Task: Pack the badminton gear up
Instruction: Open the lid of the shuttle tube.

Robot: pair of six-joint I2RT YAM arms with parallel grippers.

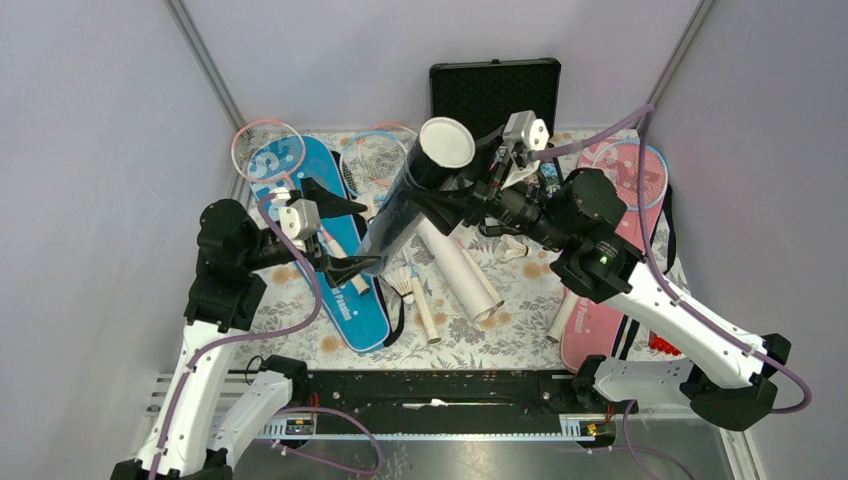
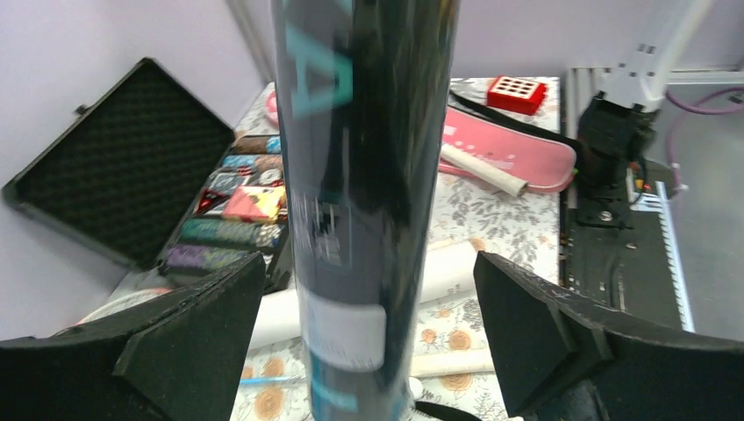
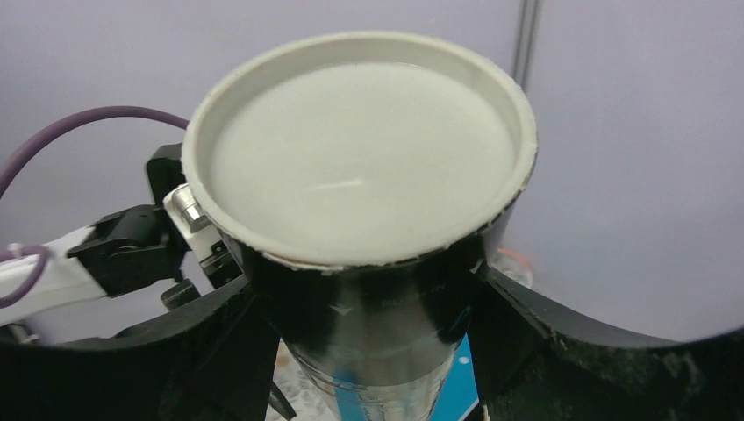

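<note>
A long dark tube (image 1: pixel 405 195) with a white cap (image 3: pixel 360 162) hangs tilted above the table. My right gripper (image 1: pixel 472 187) is shut on it just under the cap, with both fingers against its sides in the right wrist view (image 3: pixel 368 307). My left gripper (image 1: pixel 345 230) is open around the tube's lower part (image 2: pixel 364 175), with a gap on each side. On the table lie a white tube (image 1: pixel 460 265), a shuttlecock (image 1: pixel 403 285), a blue cover (image 1: pixel 335 295), a pink cover (image 1: pixel 600 320), a pink racket (image 1: pixel 268 150) and a light-blue racket (image 1: pixel 632 172).
A black case (image 1: pixel 495 90) stands open at the back, its chip tray (image 2: pixel 232 210) seen in the left wrist view. A small red block (image 2: pixel 516 93) sits at the right, past the pink cover. A racket's white handle (image 1: pixel 562 320) lies by the pink cover. Purple walls close in on three sides.
</note>
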